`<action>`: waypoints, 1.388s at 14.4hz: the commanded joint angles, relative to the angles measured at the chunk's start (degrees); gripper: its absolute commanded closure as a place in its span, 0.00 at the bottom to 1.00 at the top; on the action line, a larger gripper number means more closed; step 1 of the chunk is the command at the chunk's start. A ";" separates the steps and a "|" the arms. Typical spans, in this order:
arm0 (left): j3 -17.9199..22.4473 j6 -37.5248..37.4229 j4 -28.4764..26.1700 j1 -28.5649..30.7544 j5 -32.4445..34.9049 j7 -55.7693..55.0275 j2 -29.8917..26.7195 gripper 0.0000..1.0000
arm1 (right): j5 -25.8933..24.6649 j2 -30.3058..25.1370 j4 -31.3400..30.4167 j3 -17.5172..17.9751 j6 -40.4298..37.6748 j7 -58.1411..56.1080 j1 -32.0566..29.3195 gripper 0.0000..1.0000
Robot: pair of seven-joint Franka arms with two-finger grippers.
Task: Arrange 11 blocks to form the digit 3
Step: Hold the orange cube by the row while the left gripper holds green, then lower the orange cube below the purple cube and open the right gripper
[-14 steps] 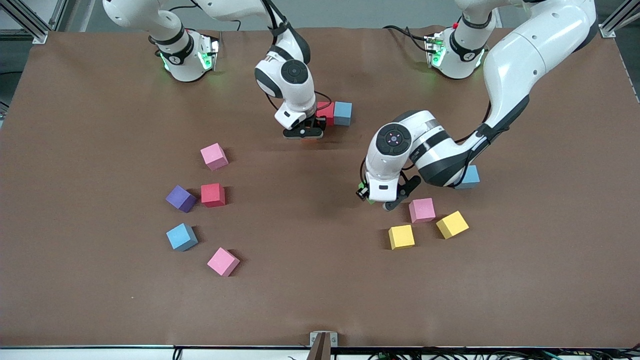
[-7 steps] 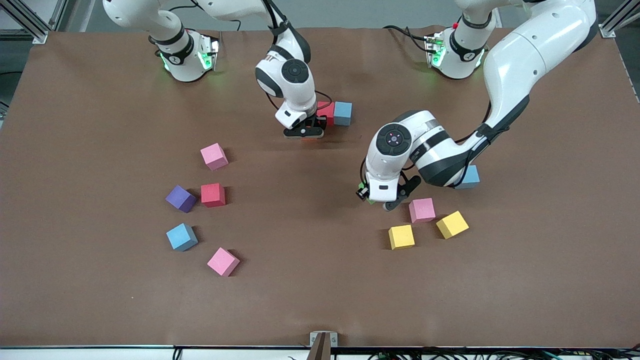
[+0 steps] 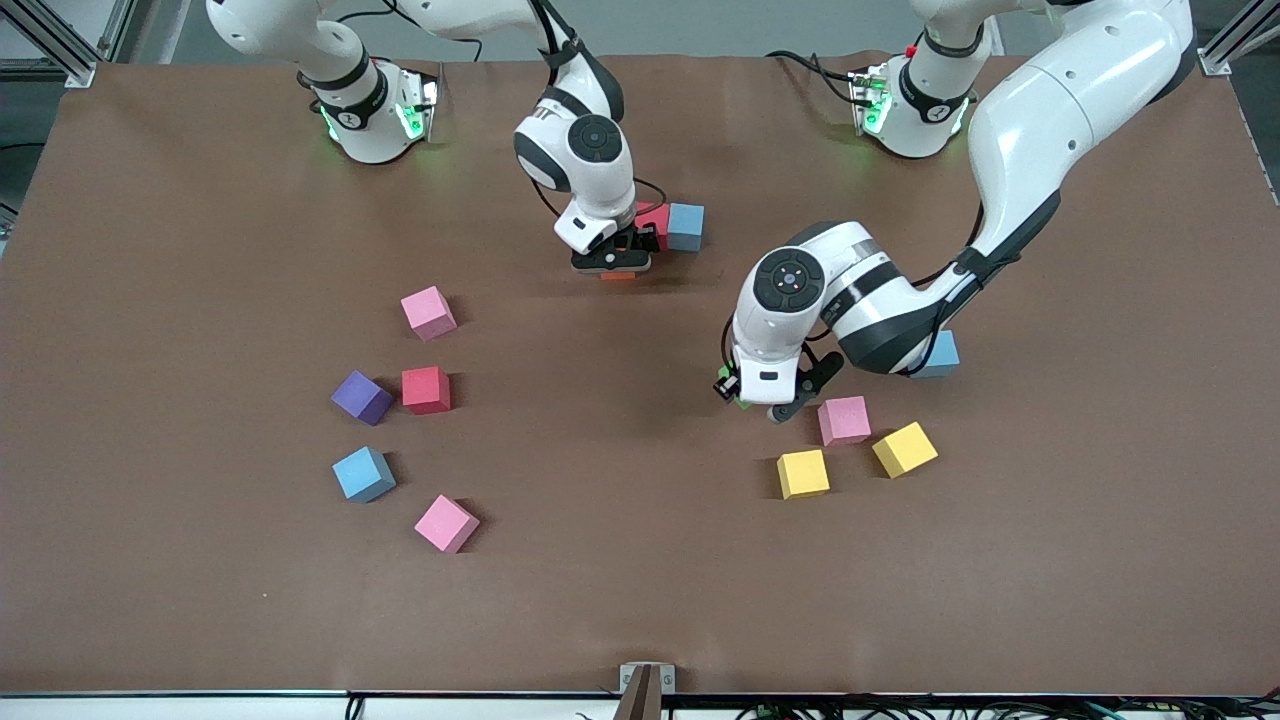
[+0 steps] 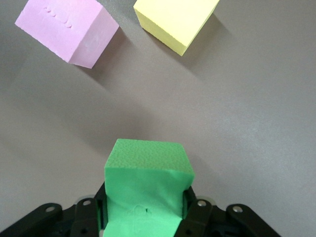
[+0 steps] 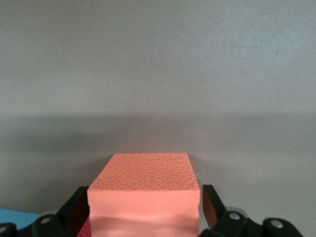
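My right gripper [image 3: 612, 262] stands open around an orange block [image 3: 618, 274] [image 5: 144, 197] on the table, with a gap at each finger. That block touches a red block [image 3: 652, 222], which has a light blue block [image 3: 686, 226] beside it. No digit 3 figure is in view. My left gripper [image 3: 762, 400] [image 4: 144, 207] is shut on a green block [image 3: 742, 402] [image 4: 145, 187], raised over the table beside a pink block [image 3: 844, 419] [image 4: 69, 29] and a yellow block [image 3: 803, 473] [image 4: 177, 19].
Another yellow block [image 3: 904, 449] and a light blue one [image 3: 940, 354], half under the left arm, lie near that arm's end. Toward the right arm's end lie pink [image 3: 428, 312], red [image 3: 426, 389], purple [image 3: 361, 397], light blue [image 3: 363, 473] and pink [image 3: 446, 522] blocks.
The right gripper has opened and let go of the orange block, which now rests beside the red one. The left gripper, still holding the green block, has barely moved.
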 commanded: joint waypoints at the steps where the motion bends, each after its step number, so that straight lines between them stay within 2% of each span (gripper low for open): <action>1: -0.50 -1.33 -0.04 0.34 0.57 0.18 -1.31 0.70 | -0.32 -0.28 -0.13 -0.39 -0.21 -0.34 0.42 0.00; 9: -0.59 -1.33 0.05 0.43 0.57 0.27 -1.31 0.71 | -0.23 -1.33 6.89 -0.74 -10.75 -0.16 -1.33 0.00; 13: -0.59 -1.33 0.22 0.51 0.57 0.27 -1.31 0.71 | -0.05 -5.36 7.43 -0.74 -11.90 -0.25 -2.82 0.00; 20: -0.59 -1.33 0.22 0.60 0.57 0.27 -1.31 0.71 | 0.39 -13.97 7.26 -0.83 -24.89 -8.06 -9.93 0.00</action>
